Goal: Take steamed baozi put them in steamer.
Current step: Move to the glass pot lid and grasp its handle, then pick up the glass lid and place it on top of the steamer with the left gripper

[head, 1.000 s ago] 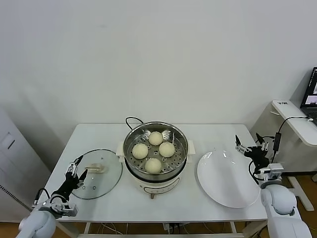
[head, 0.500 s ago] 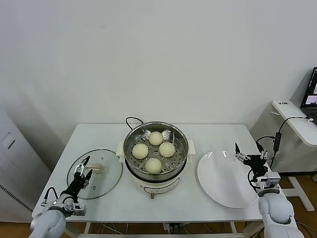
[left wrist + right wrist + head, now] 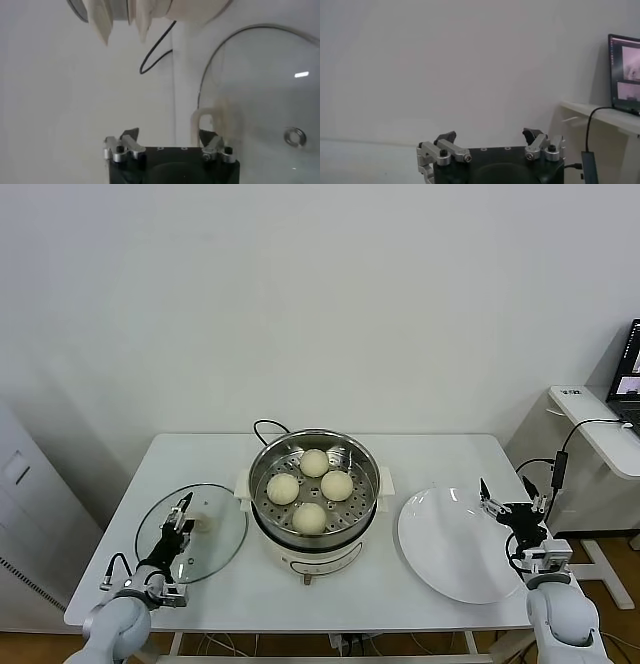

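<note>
Four steamed baozi (image 3: 312,488) sit on the perforated tray inside the steamer (image 3: 314,489), mid-counter (image 3: 420,456), black cord trailing behind it. Glass lid (image 3: 192,533) lies flat on the steamer's left side; white plate (image 3: 456,544) on its right, bare. Left gripper (image 3: 180,518) low over the lid beside its cream handle, jaws spread apart, holding nothing. Right gripper (image 3: 512,504) at the plate's outer edge, jaws likewise wide, empty. Laptop (image 3: 624,74) on a side shelf beyond.
</note>
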Tool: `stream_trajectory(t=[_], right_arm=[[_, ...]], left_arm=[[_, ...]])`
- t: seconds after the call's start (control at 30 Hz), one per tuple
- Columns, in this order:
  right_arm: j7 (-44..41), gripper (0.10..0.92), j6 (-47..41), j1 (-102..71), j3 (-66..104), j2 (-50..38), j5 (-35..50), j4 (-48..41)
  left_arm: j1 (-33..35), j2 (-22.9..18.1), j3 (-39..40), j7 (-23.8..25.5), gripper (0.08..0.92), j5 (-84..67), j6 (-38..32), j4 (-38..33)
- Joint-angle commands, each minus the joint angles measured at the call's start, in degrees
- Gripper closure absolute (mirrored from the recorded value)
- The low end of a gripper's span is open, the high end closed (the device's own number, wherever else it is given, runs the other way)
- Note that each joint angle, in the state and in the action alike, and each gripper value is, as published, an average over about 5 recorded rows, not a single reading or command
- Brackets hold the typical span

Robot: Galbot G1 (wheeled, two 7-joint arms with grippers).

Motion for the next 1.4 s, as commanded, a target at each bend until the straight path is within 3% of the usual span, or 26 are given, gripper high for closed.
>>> stream_trajectory(t=[0.03, 0.27, 0.6, 0.8, 1.07, 1.4], right_arm=[[-0.1, 0.203, 0.0, -0.3, 0.3, 0.4, -0.3, 0.3], [-0.2, 0.203, -0.1, -0.2, -0.3, 1.1, -0.4, 0.5], [-0.3, 0.203, -0.1, -0.2, -0.4, 1.2, -0.4, 0.9], [-0.6, 0.203, 0.0, -0.4, -0.2, 1.4, -0.4, 1.2], [-0.7, 0.203, -0.1, -0.4, -0.2, 1.2, -0.2, 1.7], [-0.9, 0.203, -0.2, 0.3, -0.6, 0.8, 0.2, 1.7]], left_arm=[[-0.9, -1.2, -1.0, -1.5, 0.426, 1.4, -1.0, 1.6], [0.6, -0.6, -2.9, -3.4, 0.625, 1.2, -1.9, -1.5], [2.4, 2.5, -4.8, -1.4, 0.883, 0.0, 0.9, -10.3], [2.5, 6.7, -4.6, 3.9, 0.896, -6.2, 5.9, -17.1], [0.0, 11.5, -2.1, 13.4, 0.896, -14.3, 17.7, -28.8], [-4.6, 14.7, 11.0, 23.6, 0.896, -9.9, 37.7, -39.5]])
